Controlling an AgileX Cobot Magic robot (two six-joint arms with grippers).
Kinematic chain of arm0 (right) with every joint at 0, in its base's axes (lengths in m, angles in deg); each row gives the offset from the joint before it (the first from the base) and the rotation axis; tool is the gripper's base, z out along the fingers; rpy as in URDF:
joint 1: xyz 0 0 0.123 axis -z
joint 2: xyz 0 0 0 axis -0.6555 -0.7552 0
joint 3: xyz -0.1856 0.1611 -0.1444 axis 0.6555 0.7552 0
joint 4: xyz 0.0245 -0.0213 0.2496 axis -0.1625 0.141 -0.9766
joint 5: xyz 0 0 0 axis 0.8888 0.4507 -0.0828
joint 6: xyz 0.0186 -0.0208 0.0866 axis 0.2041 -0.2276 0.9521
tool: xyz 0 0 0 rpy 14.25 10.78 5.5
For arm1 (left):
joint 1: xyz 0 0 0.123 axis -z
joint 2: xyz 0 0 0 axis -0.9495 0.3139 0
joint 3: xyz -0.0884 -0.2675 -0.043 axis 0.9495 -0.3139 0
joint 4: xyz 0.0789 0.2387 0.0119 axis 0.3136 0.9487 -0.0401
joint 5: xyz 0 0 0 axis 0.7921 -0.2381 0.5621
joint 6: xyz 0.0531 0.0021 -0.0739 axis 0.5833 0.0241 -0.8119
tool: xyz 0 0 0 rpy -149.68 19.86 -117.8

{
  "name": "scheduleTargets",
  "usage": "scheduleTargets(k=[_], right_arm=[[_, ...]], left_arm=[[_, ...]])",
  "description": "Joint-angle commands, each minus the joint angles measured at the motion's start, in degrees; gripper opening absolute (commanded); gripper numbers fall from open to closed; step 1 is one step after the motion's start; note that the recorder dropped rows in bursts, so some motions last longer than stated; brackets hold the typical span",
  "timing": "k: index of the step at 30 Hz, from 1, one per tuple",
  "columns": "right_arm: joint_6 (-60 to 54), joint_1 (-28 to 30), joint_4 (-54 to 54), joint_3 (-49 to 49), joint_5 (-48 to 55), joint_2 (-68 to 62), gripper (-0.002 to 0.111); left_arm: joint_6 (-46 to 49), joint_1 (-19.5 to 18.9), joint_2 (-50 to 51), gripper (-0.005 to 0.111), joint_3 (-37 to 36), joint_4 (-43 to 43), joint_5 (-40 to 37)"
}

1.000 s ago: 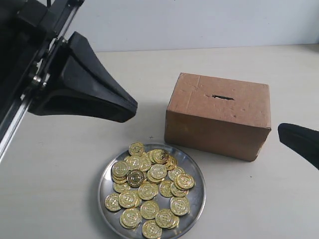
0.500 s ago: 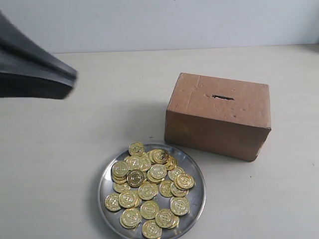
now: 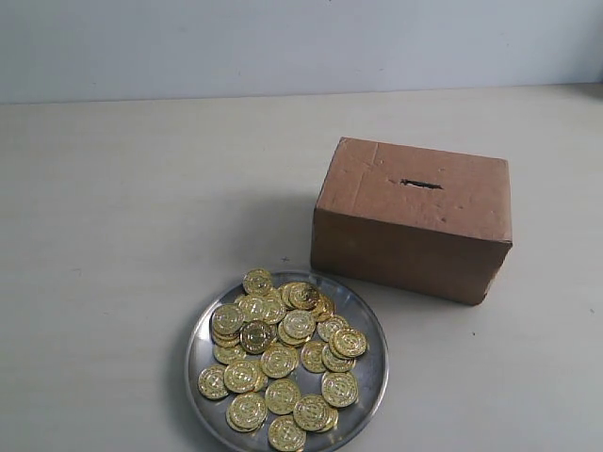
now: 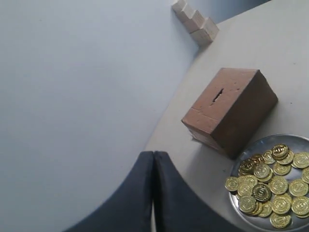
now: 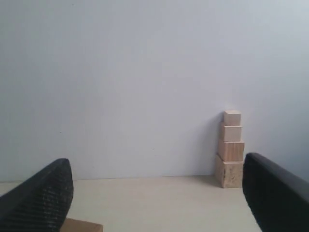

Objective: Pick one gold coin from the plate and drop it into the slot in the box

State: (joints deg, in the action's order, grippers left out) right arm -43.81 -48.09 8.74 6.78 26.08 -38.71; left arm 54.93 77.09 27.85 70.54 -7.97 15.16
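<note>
A round silver plate (image 3: 371, 375) sits at the front of the table, heaped with several gold coins (image 3: 281, 360). Behind it to the right stands the brown cardboard box (image 3: 412, 219) with a short dark slot (image 3: 421, 184) in its top face. Neither gripper shows in the exterior view. In the left wrist view my left gripper (image 4: 153, 154) is shut, its dark fingers pressed together with nothing between them, well away from the plate (image 4: 256, 144), the coins (image 4: 268, 184) and the box (image 4: 231, 110). My right gripper (image 5: 157, 181) is open and empty, with a corner of the box (image 5: 82, 225) below it.
A stack of pale wooden blocks (image 5: 231, 149) stands against the white wall at the table's far edge, also seen as the blocks (image 4: 195, 19) in the left wrist view. The table (image 3: 141, 207) is light beige.
The left gripper has drawn back out of the exterior view to the left. The right fingertip at the right edge left the view earlier. Plate, coins and box have not moved.
</note>
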Motion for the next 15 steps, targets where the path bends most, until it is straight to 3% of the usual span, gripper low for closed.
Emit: scheduleTargets(k=[1,4,15], right_arm=[[-0.02,2.59,0.11,0.25,-0.45,0.49,0.089],[-0.02,2.57,0.11,0.25,-0.67,0.49,0.089],[-0.02,2.57,0.11,0.25,-0.25,0.49,0.089]], left_arm=[[-0.29,-0.85,-6.83,0.000,-1.73,-0.33,-0.20],[-0.29,-0.85,-11.40,0.000,-2.81,-0.33,-0.20],[-0.29,-0.72,-11.40,0.000,-2.98,-0.35,-2.32]])
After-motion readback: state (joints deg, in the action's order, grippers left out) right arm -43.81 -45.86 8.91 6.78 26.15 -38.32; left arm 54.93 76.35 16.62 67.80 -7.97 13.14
